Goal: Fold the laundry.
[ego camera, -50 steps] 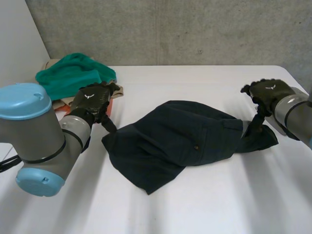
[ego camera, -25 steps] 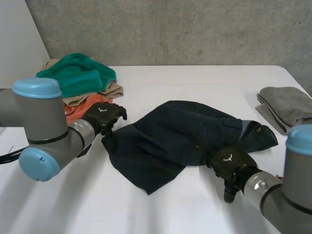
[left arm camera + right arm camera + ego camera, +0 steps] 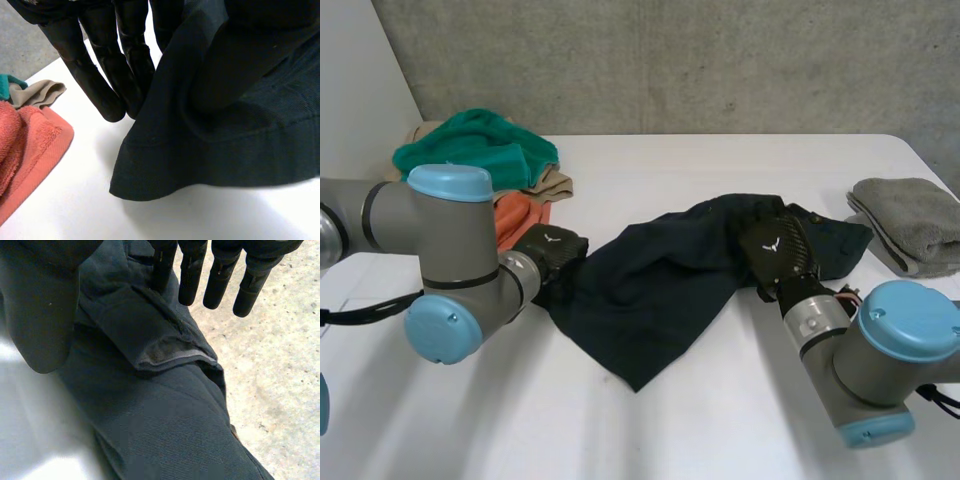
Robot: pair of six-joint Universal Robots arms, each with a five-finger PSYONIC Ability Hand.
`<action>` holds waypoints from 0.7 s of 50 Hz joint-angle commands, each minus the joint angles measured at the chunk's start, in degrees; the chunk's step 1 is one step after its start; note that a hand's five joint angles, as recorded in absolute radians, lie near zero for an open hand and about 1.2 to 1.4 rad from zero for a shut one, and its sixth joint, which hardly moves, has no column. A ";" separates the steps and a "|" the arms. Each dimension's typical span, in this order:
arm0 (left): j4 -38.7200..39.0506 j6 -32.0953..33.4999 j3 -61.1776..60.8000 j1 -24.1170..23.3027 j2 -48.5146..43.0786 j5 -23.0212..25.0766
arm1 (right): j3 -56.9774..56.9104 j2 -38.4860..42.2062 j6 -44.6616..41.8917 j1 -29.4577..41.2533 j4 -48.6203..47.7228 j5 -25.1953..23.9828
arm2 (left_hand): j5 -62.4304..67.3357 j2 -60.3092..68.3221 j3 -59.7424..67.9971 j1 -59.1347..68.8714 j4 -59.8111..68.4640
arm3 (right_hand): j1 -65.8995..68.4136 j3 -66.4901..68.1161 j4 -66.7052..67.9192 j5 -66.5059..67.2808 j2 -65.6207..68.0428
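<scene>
Since half a second ago, the right robot hand [image 3: 775,250] is swinging up onto the right end of the shorts [image 3: 650,290] and bunching it inward, while the left robot hand [image 3: 552,250] is settling on the left hem. Only the left is grasping: it is pinching the hem between thumb and straight fingers, and the right is still open over the waistband fold. The shorts are lying crumpled mid-worktop [image 3: 720,420], so I am judging the first fold as not yet begun. A grey towel [image 3: 910,220] is lying folded at the right edge, and a green towel [image 3: 470,155] is topping a loose pile at the back left, waiting.
</scene>
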 commanded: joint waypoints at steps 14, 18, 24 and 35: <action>-1.77 -0.50 0.21 0.15 7.75 -0.33 | -12.43 -1.82 10.78 -3.79 8.46 -0.31 | 12.50 12.09 12.59 15.56 12.16 | 58.67 58.12 58.52 56.86 58.39; -0.98 -0.50 0.38 -0.03 14.42 0.11 | -16.81 -9.82 17.11 -6.34 19.70 -2.94 | 12.50 12.09 12.59 15.56 12.16 | 58.67 58.12 58.52 56.86 58.39; 2.62 -0.59 1.26 -1.25 23.56 0.29 | -31.99 -15.11 19.49 -11.69 49.61 -9.70 | 12.50 12.09 12.59 15.56 12.16 | 58.67 58.12 58.52 56.86 58.39; 3.51 1.87 3.99 -3.63 28.59 0.73 | -50.13 -16.33 19.58 -15.22 82.38 -14.19 | 12.50 12.09 12.59 15.56 12.16 | 58.67 58.12 58.52 56.86 58.39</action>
